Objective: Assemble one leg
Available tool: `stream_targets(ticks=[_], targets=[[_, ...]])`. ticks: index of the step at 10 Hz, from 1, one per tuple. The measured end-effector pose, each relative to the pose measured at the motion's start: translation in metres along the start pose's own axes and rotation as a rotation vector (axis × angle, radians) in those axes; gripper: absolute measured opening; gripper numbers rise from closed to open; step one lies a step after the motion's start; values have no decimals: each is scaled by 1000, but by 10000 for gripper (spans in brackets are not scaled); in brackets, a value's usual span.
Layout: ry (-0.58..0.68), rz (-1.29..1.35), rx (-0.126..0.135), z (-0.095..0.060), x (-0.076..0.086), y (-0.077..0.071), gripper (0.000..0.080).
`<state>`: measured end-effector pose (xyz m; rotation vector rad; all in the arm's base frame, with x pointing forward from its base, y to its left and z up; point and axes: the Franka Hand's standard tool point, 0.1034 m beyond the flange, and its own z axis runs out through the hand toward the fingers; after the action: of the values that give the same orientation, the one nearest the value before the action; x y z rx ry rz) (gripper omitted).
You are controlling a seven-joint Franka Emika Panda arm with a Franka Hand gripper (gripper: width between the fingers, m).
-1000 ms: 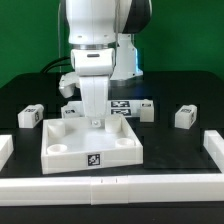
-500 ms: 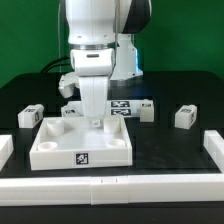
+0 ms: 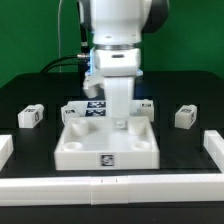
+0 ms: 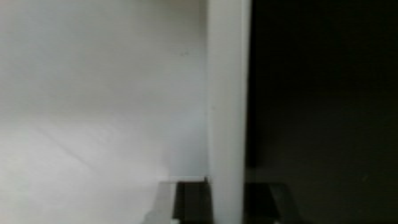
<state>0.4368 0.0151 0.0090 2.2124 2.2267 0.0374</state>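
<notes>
Two fingers of the gripper [image 3: 120,121] pinch the tray [image 3: 100,160] by its far wall. One leg [image 3: 185,116] lies untouched, well apart from the fingers, on the exterior view's right. Risk: the narrow hold slips and the tray twists, striking parts [image 3: 88,112] just behind the fingers.

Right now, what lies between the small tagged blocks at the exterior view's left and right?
In the exterior view, the tray, with the claw at its far rim, separates the left block from the right block.
</notes>
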Motion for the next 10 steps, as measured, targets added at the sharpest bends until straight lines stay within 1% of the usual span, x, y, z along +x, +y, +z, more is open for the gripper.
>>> stream_targets(ticks=[1,2,3,4,7,9,10], targets=[[0,-12,6,0,11,7,60],[3,-27,14,0,28,16,60],[9,-55,4,1,44,28,60],[11,-64,0,1,46,32,60],[11,-58,0,1,46,32,60],[16,-21,-3,1,58,33,60],[15,-28,-1,1,61,34,60]])
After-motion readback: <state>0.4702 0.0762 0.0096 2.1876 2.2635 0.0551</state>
